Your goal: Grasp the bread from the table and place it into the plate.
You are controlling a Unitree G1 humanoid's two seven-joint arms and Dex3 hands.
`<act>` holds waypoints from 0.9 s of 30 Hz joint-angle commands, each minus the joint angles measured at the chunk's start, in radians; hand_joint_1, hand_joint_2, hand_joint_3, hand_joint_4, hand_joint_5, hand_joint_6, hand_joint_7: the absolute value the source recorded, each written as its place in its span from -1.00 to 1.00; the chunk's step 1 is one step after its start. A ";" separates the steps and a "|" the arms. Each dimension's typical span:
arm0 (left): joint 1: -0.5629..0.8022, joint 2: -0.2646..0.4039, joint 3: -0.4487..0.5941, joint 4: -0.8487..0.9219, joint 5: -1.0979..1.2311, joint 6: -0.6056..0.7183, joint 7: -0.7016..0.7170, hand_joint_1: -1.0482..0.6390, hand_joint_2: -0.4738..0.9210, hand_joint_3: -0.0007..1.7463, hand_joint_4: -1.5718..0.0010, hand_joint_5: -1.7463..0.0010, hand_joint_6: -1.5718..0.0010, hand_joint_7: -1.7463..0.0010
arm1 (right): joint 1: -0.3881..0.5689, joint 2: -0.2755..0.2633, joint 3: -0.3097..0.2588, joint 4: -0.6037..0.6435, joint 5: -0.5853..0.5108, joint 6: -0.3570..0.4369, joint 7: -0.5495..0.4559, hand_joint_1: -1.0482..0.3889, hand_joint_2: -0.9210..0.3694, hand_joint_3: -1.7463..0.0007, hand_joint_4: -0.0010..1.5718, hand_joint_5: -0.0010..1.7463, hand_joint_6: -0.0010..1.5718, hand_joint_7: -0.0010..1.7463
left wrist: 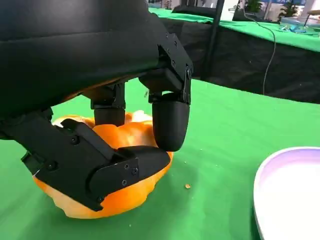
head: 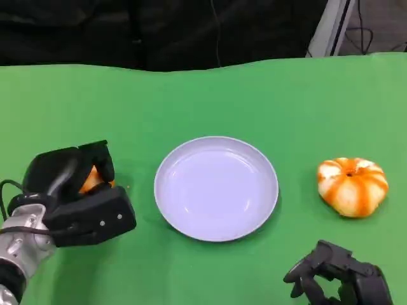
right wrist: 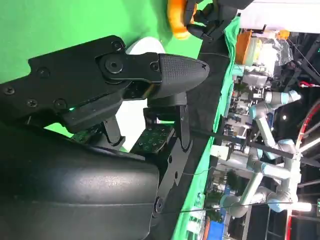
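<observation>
An orange bread lies on the green table to the left of the plate. My left hand is wrapped over it. In the left wrist view the fingers and thumb press on both sides of the bread, which still rests on the cloth. The white round plate sits in the middle of the table with nothing in it. My right hand hovers near the front edge at the lower right, holding nothing, with its fingers closed.
A second orange-and-white, pumpkin-shaped bun sits to the right of the plate, just beyond my right hand. The table's far edge meets a dark backdrop. A small crumb lies on the cloth between bread and plate.
</observation>
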 commanded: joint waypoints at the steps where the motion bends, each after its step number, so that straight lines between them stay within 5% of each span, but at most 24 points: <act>1: 0.008 0.020 0.005 -0.007 -0.006 -0.007 0.013 0.14 0.32 0.23 -0.12 -1.00 0.11 -1.00 | 0.003 -0.011 -0.008 0.003 0.011 -0.014 -0.005 -0.49 -1.00 0.51 0.07 0.77 0.13 0.36; 27: 0.057 0.056 0.008 -0.265 0.016 -0.089 0.073 0.18 0.20 0.44 -0.16 -1.00 0.06 -0.98 | 0.000 -0.008 -0.012 0.006 -0.004 -0.019 -0.017 -0.49 -1.00 0.50 0.07 0.78 0.12 0.39</act>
